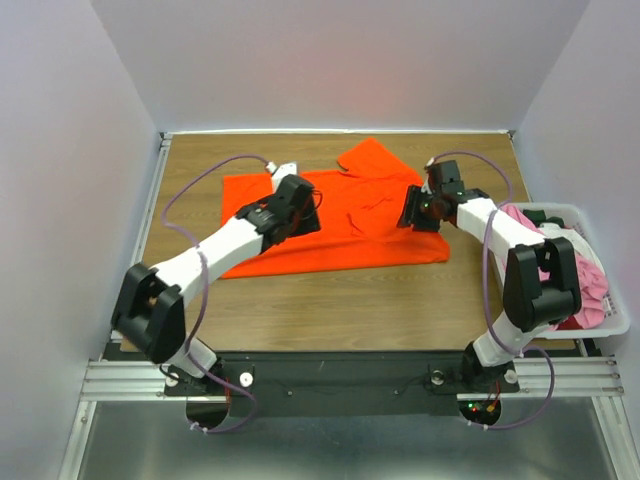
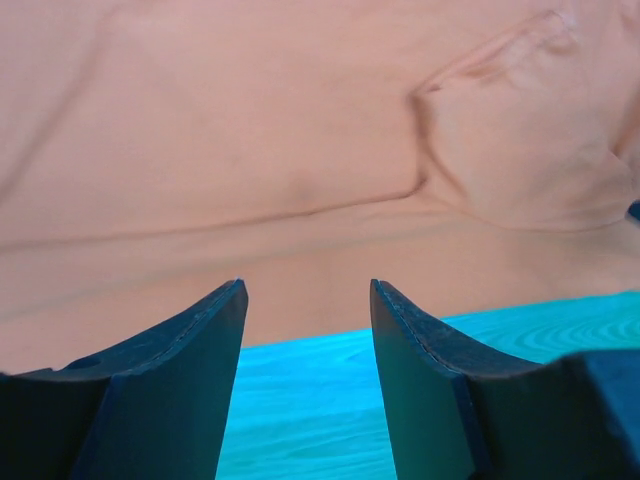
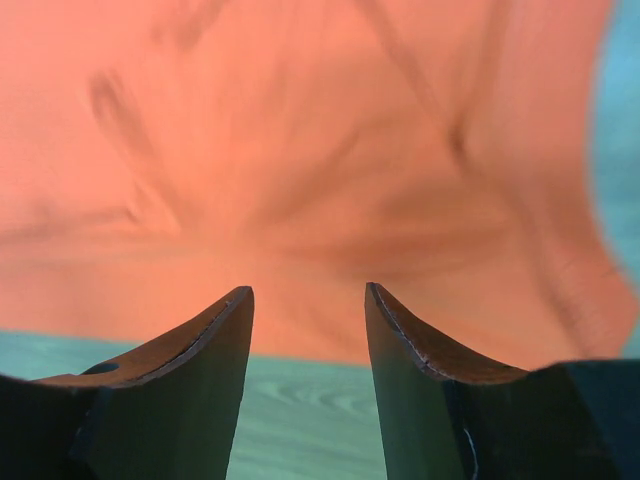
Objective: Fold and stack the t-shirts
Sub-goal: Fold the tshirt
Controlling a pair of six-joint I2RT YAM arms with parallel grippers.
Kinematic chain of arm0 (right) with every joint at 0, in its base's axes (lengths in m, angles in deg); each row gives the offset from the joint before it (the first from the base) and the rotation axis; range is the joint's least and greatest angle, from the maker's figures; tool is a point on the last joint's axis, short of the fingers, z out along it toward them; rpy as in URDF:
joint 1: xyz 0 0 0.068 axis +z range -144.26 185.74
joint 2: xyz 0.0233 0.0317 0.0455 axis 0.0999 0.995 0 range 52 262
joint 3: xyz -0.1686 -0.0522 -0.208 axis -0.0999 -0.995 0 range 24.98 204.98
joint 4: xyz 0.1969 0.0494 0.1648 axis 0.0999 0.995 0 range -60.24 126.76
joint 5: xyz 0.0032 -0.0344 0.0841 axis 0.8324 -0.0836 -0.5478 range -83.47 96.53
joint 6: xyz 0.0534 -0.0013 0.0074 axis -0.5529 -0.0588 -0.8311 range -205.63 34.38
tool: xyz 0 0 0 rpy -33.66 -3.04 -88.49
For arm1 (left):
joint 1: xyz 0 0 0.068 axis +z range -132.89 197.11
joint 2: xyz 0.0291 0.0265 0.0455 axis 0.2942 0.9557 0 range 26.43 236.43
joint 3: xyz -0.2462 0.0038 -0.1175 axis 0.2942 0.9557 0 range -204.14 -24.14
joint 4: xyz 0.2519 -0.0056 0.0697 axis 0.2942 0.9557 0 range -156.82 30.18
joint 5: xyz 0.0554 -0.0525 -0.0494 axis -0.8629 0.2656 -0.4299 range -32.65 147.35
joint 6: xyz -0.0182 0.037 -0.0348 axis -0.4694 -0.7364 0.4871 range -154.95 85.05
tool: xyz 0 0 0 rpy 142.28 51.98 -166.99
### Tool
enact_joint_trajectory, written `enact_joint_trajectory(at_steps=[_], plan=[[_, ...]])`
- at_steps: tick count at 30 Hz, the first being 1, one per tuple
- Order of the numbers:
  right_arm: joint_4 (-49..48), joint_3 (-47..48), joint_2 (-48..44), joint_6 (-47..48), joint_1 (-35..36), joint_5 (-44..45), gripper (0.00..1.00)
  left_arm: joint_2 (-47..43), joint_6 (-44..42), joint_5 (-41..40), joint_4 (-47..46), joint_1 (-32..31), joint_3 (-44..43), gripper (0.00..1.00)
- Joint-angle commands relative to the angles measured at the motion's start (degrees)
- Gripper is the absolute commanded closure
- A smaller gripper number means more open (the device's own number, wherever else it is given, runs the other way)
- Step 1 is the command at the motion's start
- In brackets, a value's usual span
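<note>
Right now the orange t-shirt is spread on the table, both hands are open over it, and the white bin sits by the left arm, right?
No. The top view shows the white bin beside the right arm, at the right edge of the table. The orange t-shirt is spread out, and the left hand and right hand are open over it.

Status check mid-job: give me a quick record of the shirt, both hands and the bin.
orange shirt: spread on the table, wrinkled, not neatly folded
left hand: open, empty, over the shirt's left half
right hand: open, empty, at the shirt's right edge
bin: at the table's right edge, holding pink cloth and some white
</note>
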State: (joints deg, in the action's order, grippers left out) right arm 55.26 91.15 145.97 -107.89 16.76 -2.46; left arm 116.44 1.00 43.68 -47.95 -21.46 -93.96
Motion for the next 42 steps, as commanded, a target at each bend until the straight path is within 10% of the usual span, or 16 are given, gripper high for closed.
enact_joint_trajectory(at_steps=[1, 21, 42], plan=[[3.8, -3.9, -1.0, -0.1, 2.3, 5.4, 0.45, -6.6, 3.7, -3.2, 3.6, 3.4, 11.3, 0.38], [4.8, -6.8, 5.1, -2.9, 2.0, 15.2, 0.45, -4.9, -4.6, 1.9, 0.8, 20.2, 21.8, 0.44], [19.4, -14.6, -15.0, -7.9, 1.5, 13.7, 0.41, -20.2, -2.9, 11.1, 13.8, 25.5, 28.2, 0.42]])
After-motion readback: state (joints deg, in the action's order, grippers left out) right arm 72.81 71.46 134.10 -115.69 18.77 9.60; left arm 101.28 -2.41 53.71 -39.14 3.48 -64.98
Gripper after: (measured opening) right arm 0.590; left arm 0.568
